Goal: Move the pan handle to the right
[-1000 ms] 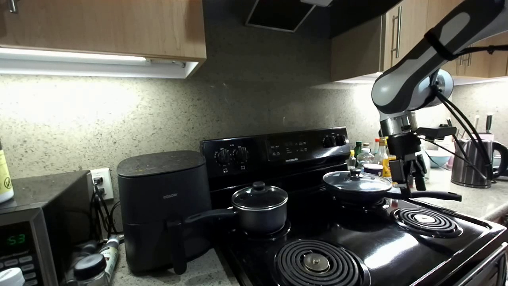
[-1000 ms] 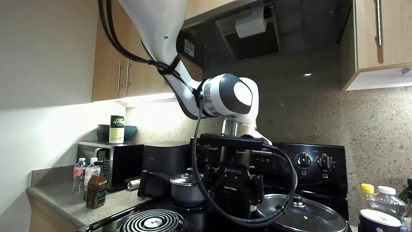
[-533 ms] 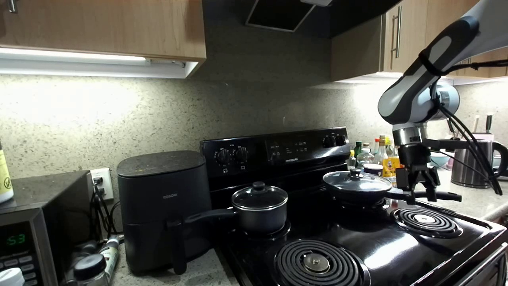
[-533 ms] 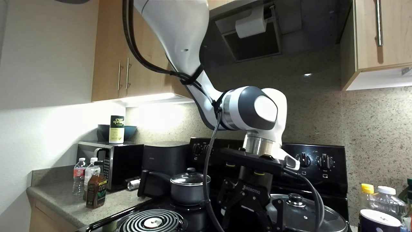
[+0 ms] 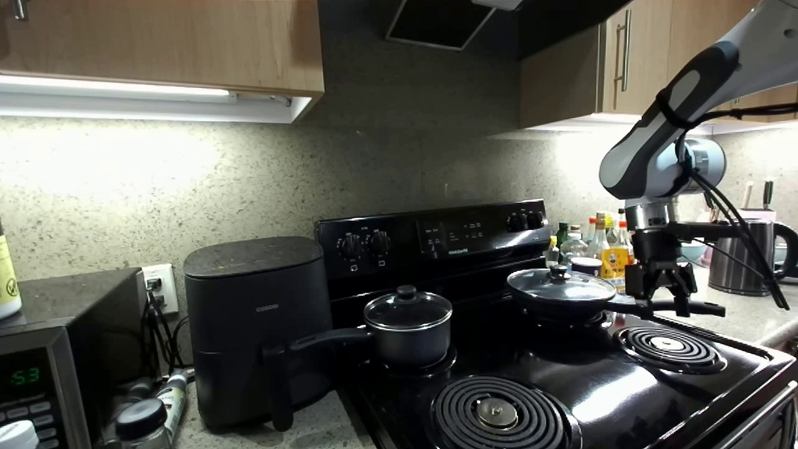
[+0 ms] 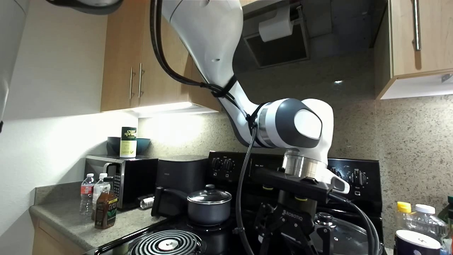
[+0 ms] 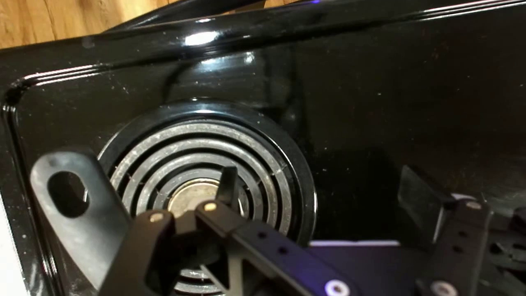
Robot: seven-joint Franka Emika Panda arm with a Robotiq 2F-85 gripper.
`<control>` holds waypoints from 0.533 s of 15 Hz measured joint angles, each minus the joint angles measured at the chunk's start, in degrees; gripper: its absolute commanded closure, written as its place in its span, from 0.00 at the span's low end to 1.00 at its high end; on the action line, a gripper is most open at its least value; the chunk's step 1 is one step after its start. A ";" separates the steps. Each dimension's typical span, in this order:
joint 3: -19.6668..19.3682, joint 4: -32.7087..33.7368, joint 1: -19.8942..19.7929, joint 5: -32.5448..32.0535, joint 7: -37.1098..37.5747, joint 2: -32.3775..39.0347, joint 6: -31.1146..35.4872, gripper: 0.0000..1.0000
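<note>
Arm (image 6: pixel 293 122) sits farther right in both exterior views than half a second earlier, the gripper (image 7: pixel 318 183) carried along with it. Stove (image 5: pixel 548 355), pan (image 5: pixel 561 310), pot (image 5: pixel 411 343) and pan handle (image 5: pixel 704 307) unchanged in position. Gripper released: fingers (image 7: pixel 229 185) spread well apart.

Counts: stove, 1; microwave (image 6: pixel 138 180), 1; air fryer (image 5: pixel 259 324), 1; pan, 1; pot, 1; bare coil burners (image 5: pixel 497 411), 2, both in the front row; bottles (image 6: pixel 106 209) beside the microwave, 3; control knobs (image 5: pixel 350 246), 4, two toward each end of the back panel (image 5: pixel 449 231).

Pan: wide, shallow, dark; at the right rear of the stove in an exterior view. Glass lid (image 5: pixel 539 285) domed and shiny, topped by a lid knob (image 5: pixel 558 271). Pan handle: slim, dark, greyish in the wrist view, rounded end pierced by an oval hole. It reaches over the stove toward the side edge, tip just beside a bare coil burner, and runs out of sight behind one finger, outside the gap between the fingers. Contact cannot be told.
</note>
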 measured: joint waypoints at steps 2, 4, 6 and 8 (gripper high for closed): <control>0.01 0.27 -0.06 0.00 0.00 0.52 -0.02 0.00; -0.08 1.16 -0.41 0.01 0.00 1.93 -0.02 0.00; -0.10 2.50 -1.24 0.38 0.00 3.81 0.02 0.00; -0.11 4.04 -2.17 0.55 0.00 5.66 0.05 0.00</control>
